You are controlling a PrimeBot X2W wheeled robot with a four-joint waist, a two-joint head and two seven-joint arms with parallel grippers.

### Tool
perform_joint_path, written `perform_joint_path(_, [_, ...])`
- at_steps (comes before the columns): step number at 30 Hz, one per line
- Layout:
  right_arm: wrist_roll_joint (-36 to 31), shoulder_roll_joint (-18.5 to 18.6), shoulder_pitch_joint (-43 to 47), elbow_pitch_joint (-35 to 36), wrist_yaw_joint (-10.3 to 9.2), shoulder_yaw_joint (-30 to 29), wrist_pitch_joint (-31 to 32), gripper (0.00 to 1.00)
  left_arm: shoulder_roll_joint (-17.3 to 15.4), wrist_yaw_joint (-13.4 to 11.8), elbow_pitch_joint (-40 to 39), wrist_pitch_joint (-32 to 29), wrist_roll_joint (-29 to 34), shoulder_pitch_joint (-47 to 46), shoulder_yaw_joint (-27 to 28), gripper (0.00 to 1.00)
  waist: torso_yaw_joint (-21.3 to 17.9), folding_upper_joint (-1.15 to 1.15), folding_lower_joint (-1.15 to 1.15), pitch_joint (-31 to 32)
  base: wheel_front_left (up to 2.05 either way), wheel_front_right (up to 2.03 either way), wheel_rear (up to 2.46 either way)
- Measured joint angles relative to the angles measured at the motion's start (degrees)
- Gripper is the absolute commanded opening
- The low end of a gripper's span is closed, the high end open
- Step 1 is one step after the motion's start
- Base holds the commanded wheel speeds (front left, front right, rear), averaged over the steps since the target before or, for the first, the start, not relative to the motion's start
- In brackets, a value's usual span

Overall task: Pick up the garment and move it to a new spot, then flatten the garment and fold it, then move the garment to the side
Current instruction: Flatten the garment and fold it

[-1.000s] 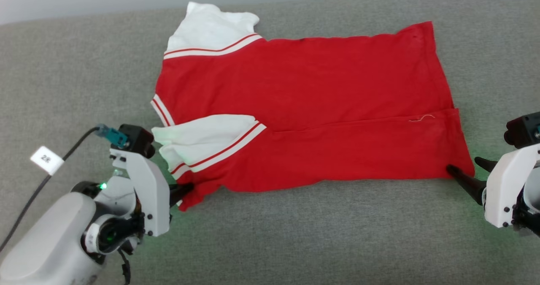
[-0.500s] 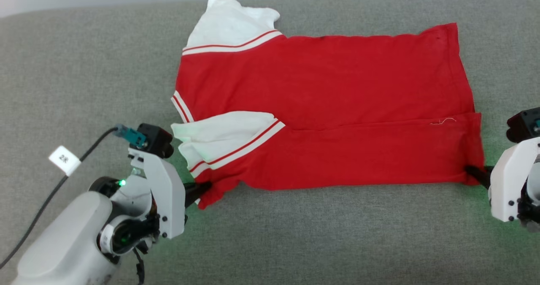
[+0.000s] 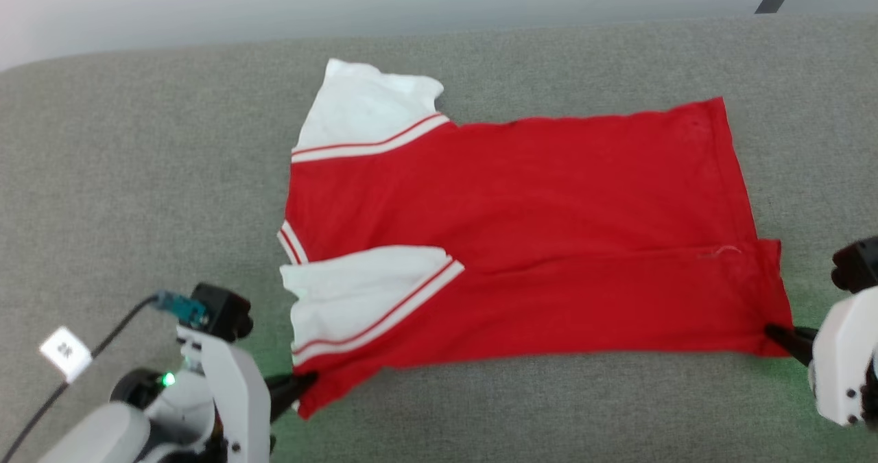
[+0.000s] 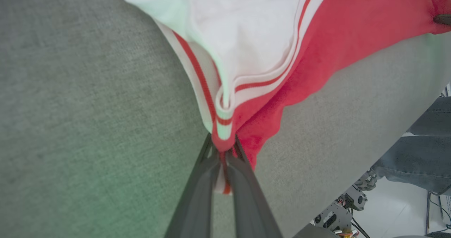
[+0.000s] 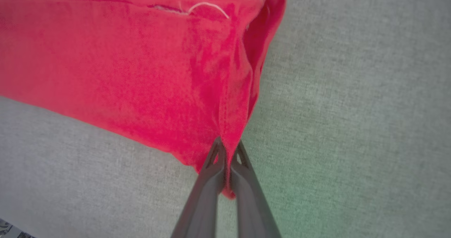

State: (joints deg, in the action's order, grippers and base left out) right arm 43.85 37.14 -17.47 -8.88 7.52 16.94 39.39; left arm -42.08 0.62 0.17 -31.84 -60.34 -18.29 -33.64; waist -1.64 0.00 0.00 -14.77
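Observation:
The garment (image 3: 521,243), a red jersey shirt with white striped-trim sleeves, lies on the grey cushion, its near long side folded over the middle. No number shows on the shirt. My left gripper (image 3: 305,381) is shut on the garment's near left corner by the white sleeve. The left wrist view has the sleeve trim (image 4: 223,125) pinched between the dark fingers (image 4: 197,195) of that left gripper (image 4: 222,150). My right gripper (image 3: 772,331) is shut on the near right hem corner. In the right wrist view, the red hem (image 5: 229,125) runs down into the tips of the right gripper (image 5: 228,150).
The grey cushion (image 3: 137,175) stretches wide on every side of the shirt; its far edge meets a pale wall. A cable with a white tag (image 3: 65,351) trails from my left arm. A person's jeans-clad leg (image 4: 419,160) stands past the cushion edge.
My right gripper has closed on the near right hem corner, which it stood open beside a second ago. The left gripper has kept its hold. The camera has tilted, shifting the whole picture down.

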Motion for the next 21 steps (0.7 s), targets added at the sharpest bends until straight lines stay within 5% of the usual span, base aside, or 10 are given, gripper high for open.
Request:
perform_joint_path(7, [0.96, 0.79, 6.41, 5.24, 0.00, -3.53, 0.98, 0.00, -2.91, -2.38, -7.10, 1.69, -1.94, 6.58, 1.69, 0.00, -0.08, 0.00, 0.00, 0.27, 0.00, 0.00, 0.00])
perform_joint_path(8, [0.89, 0.65, 6.91, 5.91, 0.00, -4.07, 0.87, 0.29, -2.98, -2.72, -7.58, 2.24, -2.14, 7.10, 1.99, 0.00, -0.04, 0.00, 0.00, 0.23, 0.00, 0.00, 0.00])
perform_joint_path(9, [0.81, 0.43, 7.47, 6.62, 0.00, -4.74, 0.60, 0.84, -2.89, -2.72, -8.06, 2.60, -2.63, 7.38, 2.27, 0.06, 0.04, 0.00, 0.00, 0.17, 0.00, 0.00, 0.00])
perform_joint_path(10, [0.77, 0.12, 7.84, 7.32, -0.01, -5.33, 0.41, 1.00, -2.82, -2.71, -8.50, 2.90, -2.92, 7.64, 2.45, 0.28, 0.13, 0.00, 0.00, 0.12, 0.00, 0.00, 0.00])
perform_joint_path(12, [0.38, -0.43, 8.20, 8.42, 0.00, -6.69, -0.09, 1.00, -2.66, -2.90, -8.86, 4.07, -2.99, 7.84, 2.99, 0.56, 0.21, 0.00, 0.00, -0.04, 0.00, 0.00, 0.00])
perform_joint_path(13, [-0.04, -0.60, 8.19, 8.99, 0.00, -7.54, -0.18, 1.00, -2.66, -2.91, -9.04, 4.69, -2.77, 7.82, 3.36, 0.91, 0.23, 0.00, 0.00, -0.12, 0.00, 0.00, 0.00])
perform_joint_path(14, [-0.52, -0.75, 8.17, 9.58, 0.00, -8.28, -0.52, 1.00, -2.60, -2.91, -9.27, 5.31, -2.69, 7.82, 3.72, 1.00, 0.23, 0.00, 0.00, -0.16, 0.00, 0.00, 0.00])
perform_joint_path(21, [-4.74, -6.90, 5.20, 12.73, -0.01, -14.46, -10.47, 1.00, -3.41, -3.54, -9.65, 10.23, -2.25, 6.91, 8.34, 1.00, 0.00, 0.00, 0.00, -0.19, 0.00, 0.00, 0.00])
